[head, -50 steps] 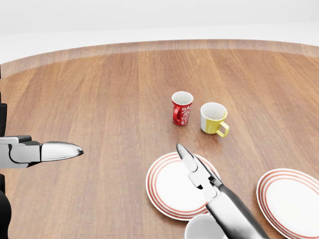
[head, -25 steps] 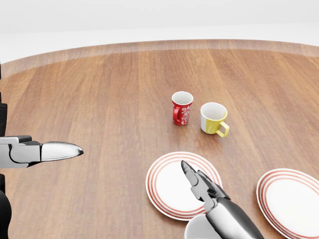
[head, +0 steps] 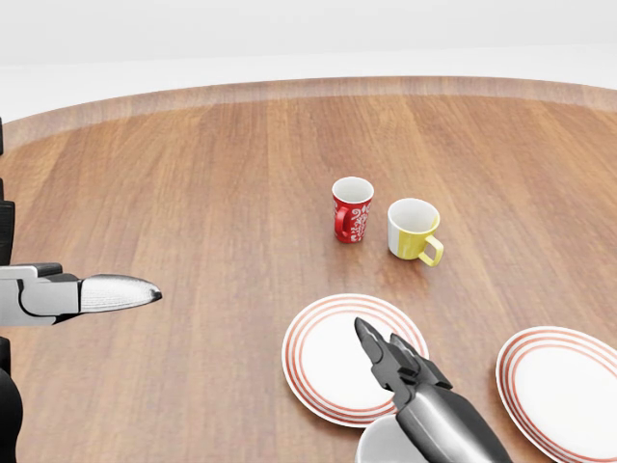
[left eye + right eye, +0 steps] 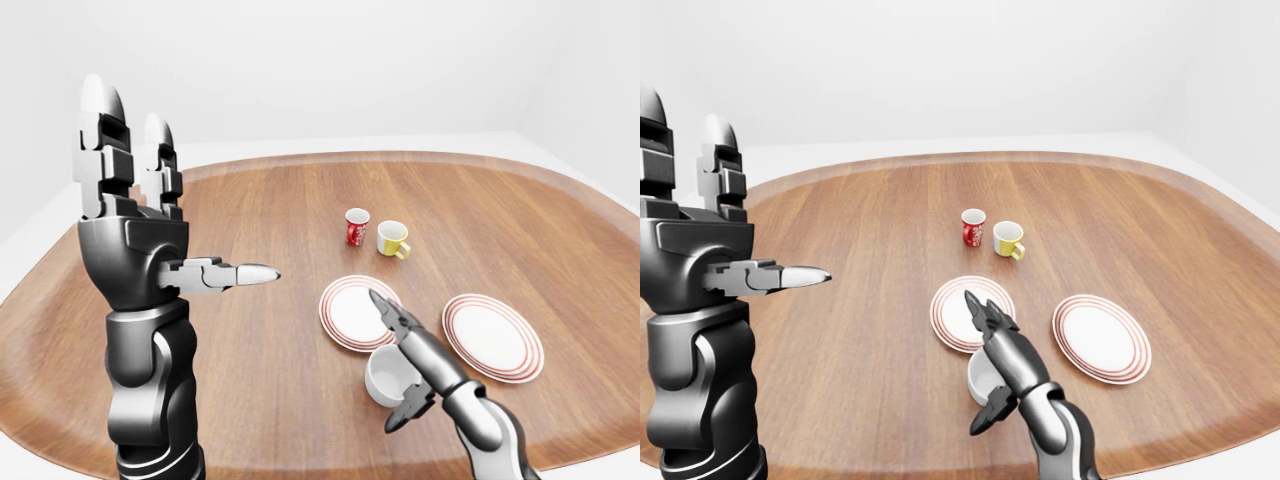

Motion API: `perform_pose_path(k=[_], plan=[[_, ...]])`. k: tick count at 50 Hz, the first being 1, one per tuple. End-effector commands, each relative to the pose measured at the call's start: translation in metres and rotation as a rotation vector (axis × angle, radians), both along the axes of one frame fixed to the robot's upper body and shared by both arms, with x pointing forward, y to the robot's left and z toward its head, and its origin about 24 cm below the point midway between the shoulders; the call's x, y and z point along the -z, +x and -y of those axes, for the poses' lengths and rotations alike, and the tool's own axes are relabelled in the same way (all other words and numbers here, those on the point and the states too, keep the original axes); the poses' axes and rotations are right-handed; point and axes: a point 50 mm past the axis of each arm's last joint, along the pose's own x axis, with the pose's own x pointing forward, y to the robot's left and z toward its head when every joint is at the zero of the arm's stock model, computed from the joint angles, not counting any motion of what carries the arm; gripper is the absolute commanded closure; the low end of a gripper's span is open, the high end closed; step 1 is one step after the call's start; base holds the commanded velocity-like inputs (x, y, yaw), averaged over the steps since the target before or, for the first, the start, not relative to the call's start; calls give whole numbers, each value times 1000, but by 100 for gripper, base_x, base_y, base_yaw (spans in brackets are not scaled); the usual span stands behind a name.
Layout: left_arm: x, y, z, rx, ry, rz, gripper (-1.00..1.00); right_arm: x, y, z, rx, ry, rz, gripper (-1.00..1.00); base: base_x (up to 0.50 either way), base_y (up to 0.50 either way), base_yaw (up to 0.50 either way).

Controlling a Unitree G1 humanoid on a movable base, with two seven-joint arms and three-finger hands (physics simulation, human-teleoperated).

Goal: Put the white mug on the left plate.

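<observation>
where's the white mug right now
In the left-eye view the white mug sits low on the table, just below the left plate, with the right hand around it.

head view: close, angled down on tabletop (image 3: 193,193) | eye views: wider, higher, sharing whole tabletop, both arms

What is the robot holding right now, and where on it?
Nothing. The right hand stands open about the white mug, thumb below its rim; the left hand is raised, open.
</observation>
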Motion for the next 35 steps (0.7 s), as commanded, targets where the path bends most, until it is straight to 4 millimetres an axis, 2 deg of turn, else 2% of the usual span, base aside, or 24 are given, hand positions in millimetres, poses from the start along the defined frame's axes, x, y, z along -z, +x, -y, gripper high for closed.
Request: perform_pose_path(k=[1, 10, 22, 35], plan=[[0, 0, 0, 0, 1, -2, -100, 3, 2, -2, -7, -37, -19, -100, 0, 0, 0], [1, 0, 0, 1, 1, -2, -100, 13, 1, -4, -15, -41, -51, -100, 0, 0, 0], [1, -1, 1, 4, 2, -5, -100, 16, 3, -5, -28, -60, -59, -100, 0, 0, 0], [1, -1, 2, 6, 4, -2, -100, 23, 4, 3, -18, -114, -90, -100, 0, 0, 0]])
